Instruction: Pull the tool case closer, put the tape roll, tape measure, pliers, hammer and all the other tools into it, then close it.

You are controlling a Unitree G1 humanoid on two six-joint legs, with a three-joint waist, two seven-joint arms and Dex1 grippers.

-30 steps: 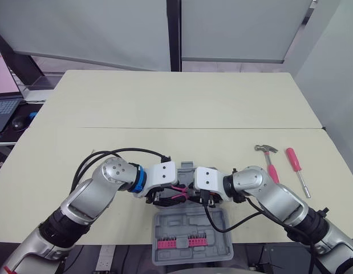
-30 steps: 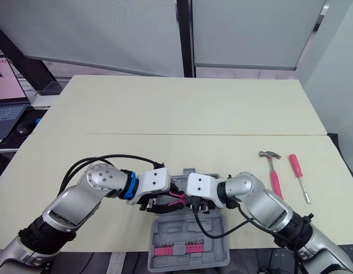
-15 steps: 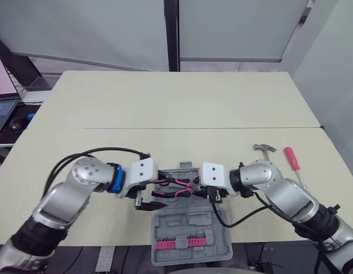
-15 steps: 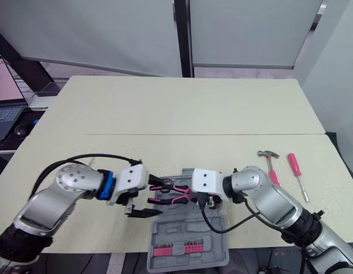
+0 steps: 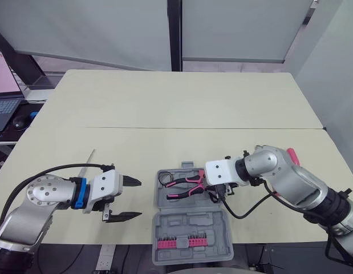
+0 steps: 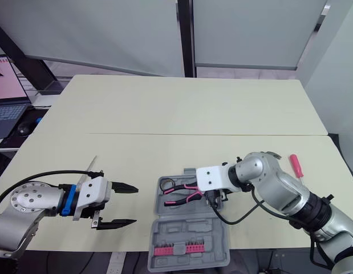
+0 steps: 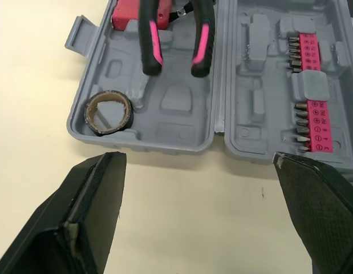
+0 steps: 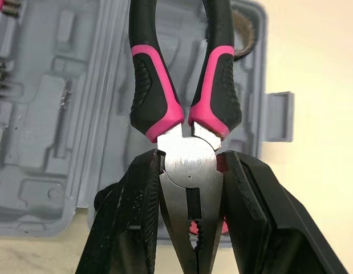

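Both fingers of the right gripper (image 5: 214, 193) clamp the pliers (image 8: 187, 166) by the head, handles pointing left across the open tool case (image 5: 190, 222), while the left gripper (image 5: 135, 199) waits spread wide and empty beside it.

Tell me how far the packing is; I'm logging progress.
Done: the tool case lies open at the table's near edge, tape roll inside. In hand: the right gripper is shut on the pliers over the case; the left gripper is open, empty. Left: hammer and screwdriver on the table, then closing.
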